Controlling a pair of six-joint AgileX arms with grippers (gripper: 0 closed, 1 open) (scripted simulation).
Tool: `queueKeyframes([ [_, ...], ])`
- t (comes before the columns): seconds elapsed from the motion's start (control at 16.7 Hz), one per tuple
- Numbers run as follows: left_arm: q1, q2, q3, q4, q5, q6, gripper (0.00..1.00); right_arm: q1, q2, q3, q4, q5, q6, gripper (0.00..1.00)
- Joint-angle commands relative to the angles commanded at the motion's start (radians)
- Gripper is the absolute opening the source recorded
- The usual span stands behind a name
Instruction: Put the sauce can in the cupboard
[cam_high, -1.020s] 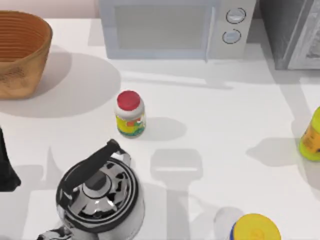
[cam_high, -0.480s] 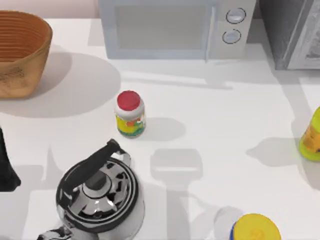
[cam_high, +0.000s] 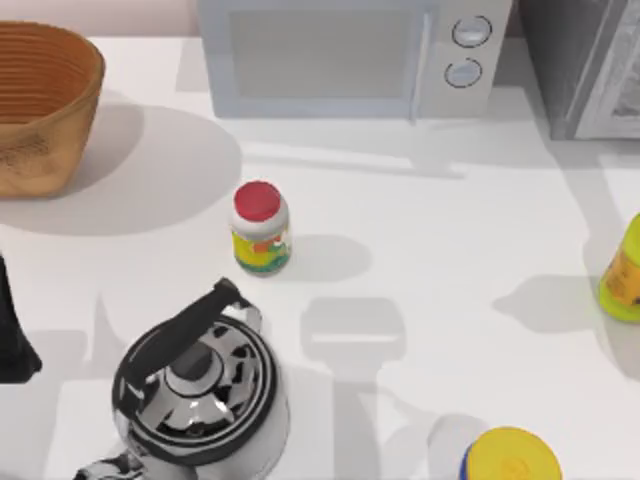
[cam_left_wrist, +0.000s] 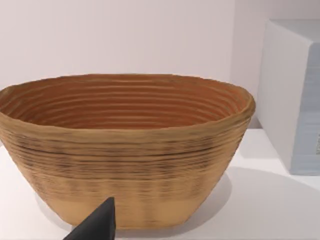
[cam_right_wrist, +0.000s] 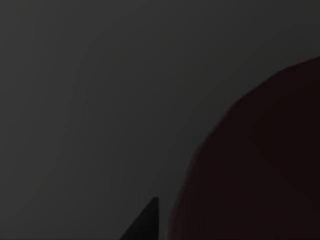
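The sauce can shows as a dark red round shape in the right wrist view. The cupboard (cam_high: 585, 65), a dark grey box with a pale framed door panel, stands at the table's back right corner. My left arm (cam_high: 10, 330) is parked at the left edge of the table. One of its dark fingertips (cam_left_wrist: 97, 225) shows in the left wrist view, facing the woven basket (cam_left_wrist: 125, 150). The right wrist view is dark.
A white microwave (cam_high: 340, 55) stands at the back middle, and the basket (cam_high: 40, 110) at the back left. A red-lidded jar (cam_high: 260, 228) is mid-table, with a steel kettle (cam_high: 195, 385) in front of it. A yellow-green bottle (cam_high: 625, 275) stands at the right edge and a yellow-lidded container (cam_high: 510, 460) at the front.
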Motion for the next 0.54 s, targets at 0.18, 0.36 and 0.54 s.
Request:
queueKeyframes([
  [0.18,0.0,0.0,0.0,0.0,0.0,0.0,1.0,0.0,0.0,0.0,0.0,0.0,0.0,0.98],
  [0.36,0.0,0.0,0.0,0.0,0.0,0.0,1.0,0.0,0.0,0.0,0.0,0.0,0.0,1.0],
  [0.54,0.0,0.0,0.0,0.0,0.0,0.0,1.0,0.0,0.0,0.0,0.0,0.0,0.0,1.0],
])
